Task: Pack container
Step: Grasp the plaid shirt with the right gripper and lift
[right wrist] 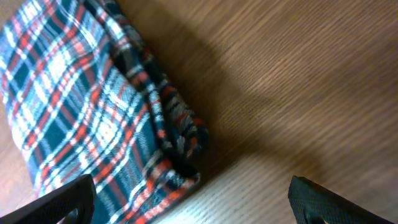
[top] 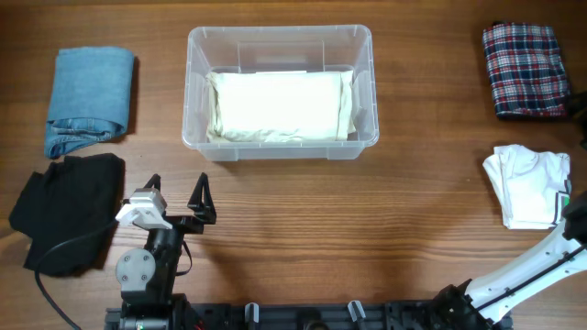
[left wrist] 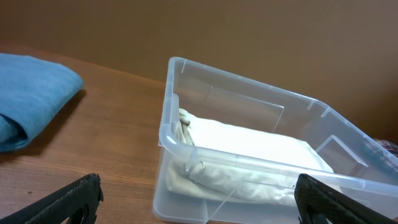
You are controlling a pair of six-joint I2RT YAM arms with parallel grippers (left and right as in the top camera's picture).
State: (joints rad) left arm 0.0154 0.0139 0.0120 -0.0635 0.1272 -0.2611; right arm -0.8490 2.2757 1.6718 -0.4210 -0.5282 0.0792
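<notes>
Container (top: 280, 29) is partly filled by a cream garment (top: 280, 105); the plaid garment (right wrist: 81, 106) should be pinched through every layer by the wide-spread, empty right claw (right wrist: 193, 202).

clear glossy plastic container (top: 197, 92) on a matt grained wood table (top: 293, 238); soft plaid cloth (right wrist: 81, 106)

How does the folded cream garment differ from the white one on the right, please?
The cream garment lies inside the container, folded flat and wide; the white garment lies on the table, folded smaller and more rumpled. Both are pale folded cloth.
</notes>
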